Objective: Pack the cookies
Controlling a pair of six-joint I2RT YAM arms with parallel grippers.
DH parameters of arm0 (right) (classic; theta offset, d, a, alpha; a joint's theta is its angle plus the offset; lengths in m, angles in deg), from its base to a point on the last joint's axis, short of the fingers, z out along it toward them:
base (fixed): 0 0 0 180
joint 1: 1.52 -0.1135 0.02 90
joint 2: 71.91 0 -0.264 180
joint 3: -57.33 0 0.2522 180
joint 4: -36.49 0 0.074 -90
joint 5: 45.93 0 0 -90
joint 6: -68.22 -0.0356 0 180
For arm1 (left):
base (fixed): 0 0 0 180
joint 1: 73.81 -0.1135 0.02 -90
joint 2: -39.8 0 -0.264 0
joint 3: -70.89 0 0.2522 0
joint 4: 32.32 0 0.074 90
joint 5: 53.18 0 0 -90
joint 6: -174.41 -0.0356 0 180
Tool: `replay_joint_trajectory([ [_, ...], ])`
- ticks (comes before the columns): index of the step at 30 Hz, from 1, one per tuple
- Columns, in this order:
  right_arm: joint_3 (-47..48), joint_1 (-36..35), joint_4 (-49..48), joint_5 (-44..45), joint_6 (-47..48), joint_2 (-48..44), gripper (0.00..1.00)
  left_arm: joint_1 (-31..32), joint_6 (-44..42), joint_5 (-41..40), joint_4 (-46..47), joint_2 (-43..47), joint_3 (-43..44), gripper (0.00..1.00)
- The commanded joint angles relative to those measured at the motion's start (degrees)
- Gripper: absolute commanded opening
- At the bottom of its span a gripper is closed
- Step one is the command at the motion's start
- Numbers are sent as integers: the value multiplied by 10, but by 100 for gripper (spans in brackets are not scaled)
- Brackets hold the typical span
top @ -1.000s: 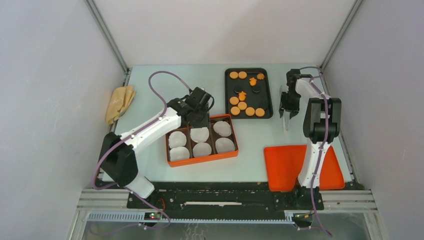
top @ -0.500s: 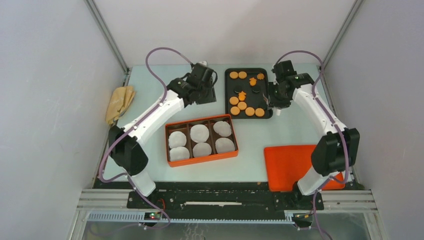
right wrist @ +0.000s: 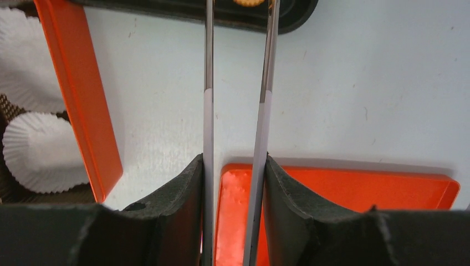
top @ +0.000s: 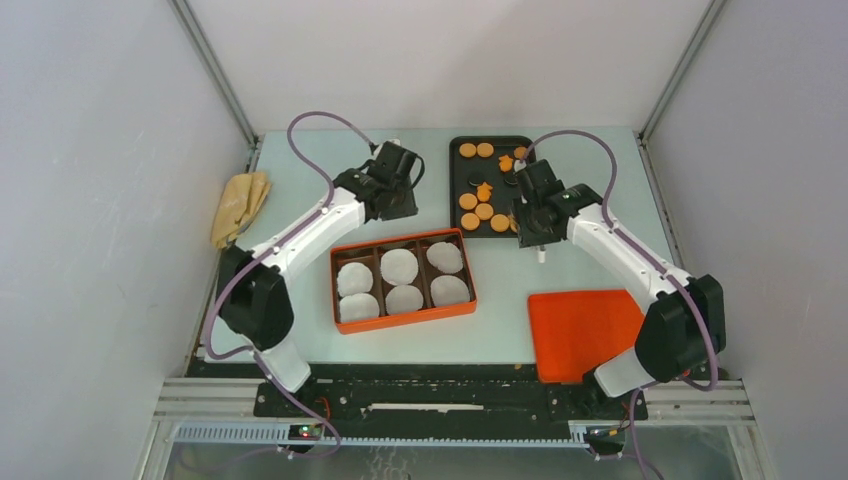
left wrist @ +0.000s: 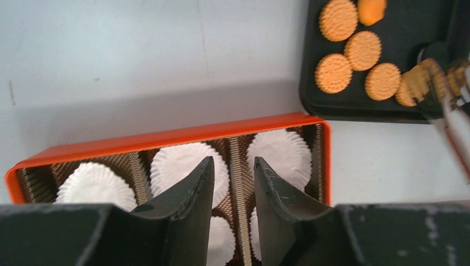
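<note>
Lying at the far side of the table [top: 300, 170], the black tray [top: 457, 178] holds the cookies [top: 468, 201]: round orange discs, a couple of irregular orange ones and a few black ones. All lie flat, faces up, spread along the tray's length, which runs away from the arm bases. The tray's right part is hidden under the right arm. Nearer, the orange box [top: 405, 318] lies with its long side across the table. Its three lanes hold six white liner cups [top: 400, 267], two to a lane. A flat orange lid [top: 580, 330] sits at the near right, and a yellow cloth [top: 240, 205] at the left edge.

The right gripper [right wrist: 233, 160] is clamped on a pair of thin metal tongs [right wrist: 208, 122], one arm against each finger. The tongs run straight out from the fingers, their long axis aimed at the tray's near corner. An orange cookie shows between the tips at the frame's edge; whether they touch it I cannot tell. The left gripper [left wrist: 233, 163] hangs near the box's far wall, jaws partly apart with nothing between them.
</note>
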Motion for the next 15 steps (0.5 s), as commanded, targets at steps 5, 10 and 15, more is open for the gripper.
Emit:
replay_joint_trajectory([
  [5,7,-8,-118,79,-17,26,43,2,-12,-79,47,134,-83,44],
  [10,32,7,-138,70,-13,67,43,1,-9,-83,58,190,-113,48],
  [15,46,29,-159,51,-15,116,44,1,-8,-92,54,229,-128,52],
])
